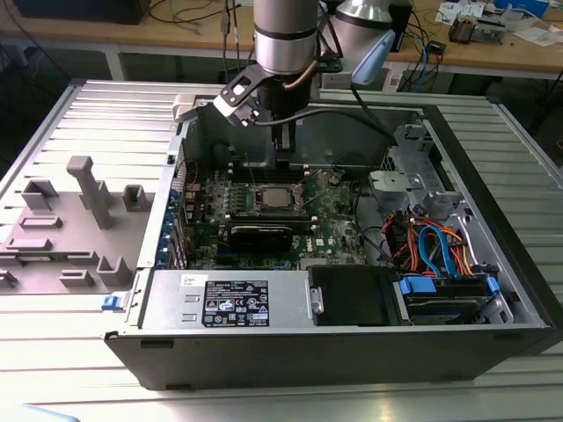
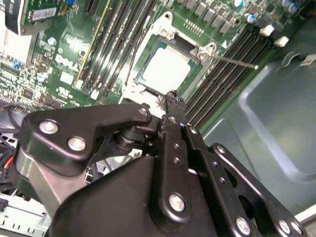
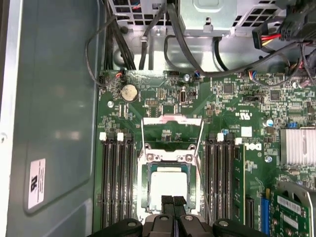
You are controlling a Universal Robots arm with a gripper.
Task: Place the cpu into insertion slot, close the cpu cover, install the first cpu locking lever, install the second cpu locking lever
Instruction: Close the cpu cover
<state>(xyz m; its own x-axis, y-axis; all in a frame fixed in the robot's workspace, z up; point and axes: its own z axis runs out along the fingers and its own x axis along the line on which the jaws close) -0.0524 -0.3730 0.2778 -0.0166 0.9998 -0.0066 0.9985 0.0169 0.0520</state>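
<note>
Cpu (image 3: pixel 168 185) seated in insertion slot (image 3: pixel 147 190), close under tool (image 3: pixel 173 199); tool pressed together; cpu cover (image 3: pixel 173 119) raised

We see the open computer case (image 1: pixel 308 360) on the table (image 1: pixel 70 369): power supply (image 1: pixel 229 299) and blue-orange cables (image 1: pixel 437 249) inside it, a grey plastic fixture (image 1: pixel 88 198) just beside it.

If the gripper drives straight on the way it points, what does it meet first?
Most likely the cpu seated in the insertion slot, near the chip's edge closest to the gripper. Depth is unclear in both wrist views, so it might touch the slot's metal rim instead.
</note>
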